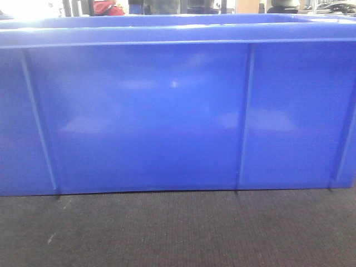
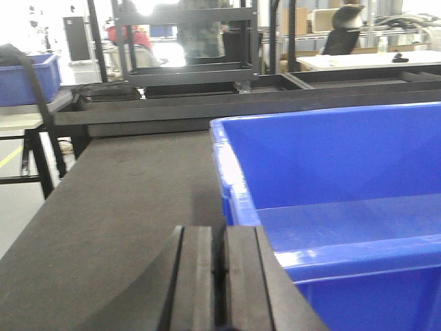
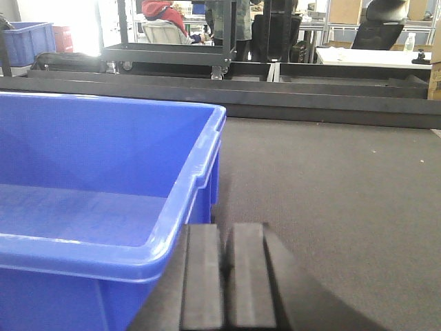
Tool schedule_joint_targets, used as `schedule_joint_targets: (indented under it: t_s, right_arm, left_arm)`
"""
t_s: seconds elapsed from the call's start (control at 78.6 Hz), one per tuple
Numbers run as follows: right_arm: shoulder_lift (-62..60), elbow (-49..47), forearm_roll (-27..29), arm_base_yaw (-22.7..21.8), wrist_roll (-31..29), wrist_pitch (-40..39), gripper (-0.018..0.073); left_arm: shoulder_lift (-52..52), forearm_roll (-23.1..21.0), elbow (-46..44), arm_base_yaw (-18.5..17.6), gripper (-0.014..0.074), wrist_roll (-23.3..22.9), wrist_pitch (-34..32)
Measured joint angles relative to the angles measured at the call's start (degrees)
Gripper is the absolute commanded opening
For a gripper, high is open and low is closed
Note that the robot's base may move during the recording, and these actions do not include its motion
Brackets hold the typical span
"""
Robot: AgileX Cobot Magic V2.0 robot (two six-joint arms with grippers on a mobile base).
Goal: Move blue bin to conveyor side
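Front-facing view first: nearest the lens lies a strip of the conveyor (image 1: 167,233), dark and finely woven, and standing on it is the blue bin (image 1: 144,117), whose glossy long wall fills almost the whole width, with thin vertical ribs and a thick rim along its top. From the left wrist view, the left hand (image 2: 219,283) sits lowest in the picture with its two dark fingers pressed together and nothing between them, just beside the bin's near left corner and outside its rim (image 2: 238,200); the belt (image 2: 131,200) runs away to the left of the bin. From the right wrist view, the right hand (image 3: 224,283) likewise has its fingers closed against each other, empty, just outside the bin's right end wall (image 3: 200,200), with open belt (image 3: 331,186) stretching off to the right. Inside, the bin shows a bare blue floor. Beyond the belt's far edge stands a dark metal frame (image 3: 227,89), then a wheeled cart (image 2: 186,69), another blue crate (image 2: 27,79) far left, and a white table (image 3: 372,55).
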Motion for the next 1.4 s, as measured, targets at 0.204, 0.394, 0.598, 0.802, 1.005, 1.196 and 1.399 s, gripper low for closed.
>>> schedule_joint_targets:
  t_s: [0.204, 0.394, 0.598, 0.802, 1.005, 1.196, 1.399]
  right_arm:
    - [0.0, 0.0, 0.0, 0.0, 0.0, -0.1, -0.0088]
    - [0.0, 0.0, 0.0, 0.0, 0.0, -0.1, -0.0088]
    - [0.0, 0.0, 0.0, 0.0, 0.0, -0.1, -0.0088]
    - [-0.1, 0.0, 0.0, 0.0, 0.0, -0.1, -0.0088]
    - [-0.1, 0.0, 0.0, 0.0, 0.0, -0.1, -0.0088]
    - [-0.1, 0.0, 0.0, 0.0, 0.0, -0.1, -0.0088]
    - [-0.1, 0.0, 0.0, 0.0, 0.0, -0.1, -0.0088]
  left_arm:
    - [-0.4, -2.0, 5.6, 5.0, -0.002, 0.1, -2.6]
    - [-0.4, -3.8, 15.9, 5.4, -0.002, 0.1, -11.9]
    - [-0.4, -4.2, 24.4, 5.4, -0.002, 0.1, -25.4]
    - [-0.4, -4.7, 24.7, 5.4, -0.002, 0.1, -27.7]
    - [-0.4, -4.7, 24.8, 5.4, -0.002, 0.1, -27.9]
    - [-0.4, -4.7, 24.8, 5.4, -0.002, 0.1, -27.9]
    - [-0.4, -4.7, 24.8, 5.4, -0.002, 0.1, -27.9]
